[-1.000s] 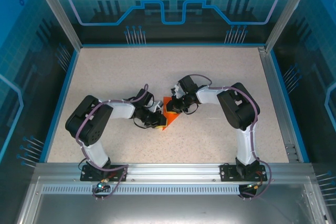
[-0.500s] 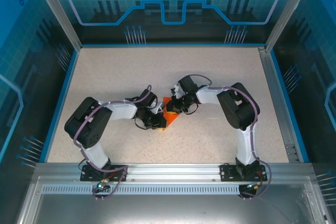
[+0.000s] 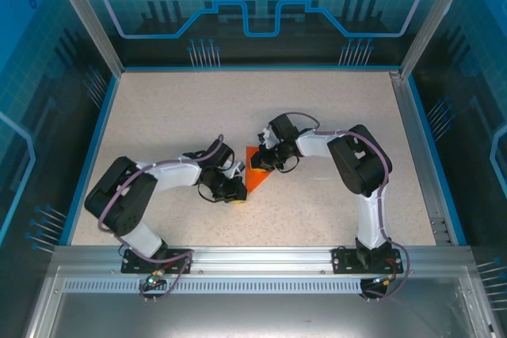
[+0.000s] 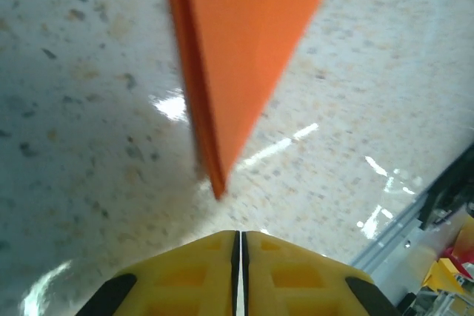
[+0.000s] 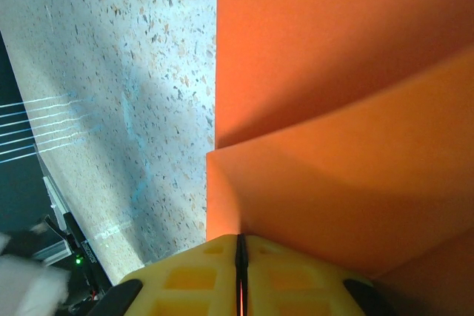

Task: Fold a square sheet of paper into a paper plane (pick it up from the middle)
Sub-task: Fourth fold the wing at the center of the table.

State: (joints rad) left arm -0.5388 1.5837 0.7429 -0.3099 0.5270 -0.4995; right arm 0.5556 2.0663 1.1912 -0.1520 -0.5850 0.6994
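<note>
Left pincer (image 4: 238,236): mine, jaws pressed together, empty, just short of orange sheet (image 3: 256,177) tip. Right pincer (image 5: 238,240): pinching sheet's raised fold.

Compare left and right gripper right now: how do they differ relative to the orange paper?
Contact: the left gripper is clear of the orange paper, whose pointed tip ends short of it. The right gripper has a raised flap of the paper running right into its grip, apparently pinched.
Position: the left gripper sits by the paper's near tip, the right gripper on its far part.
Shared: both are shut.
</note>
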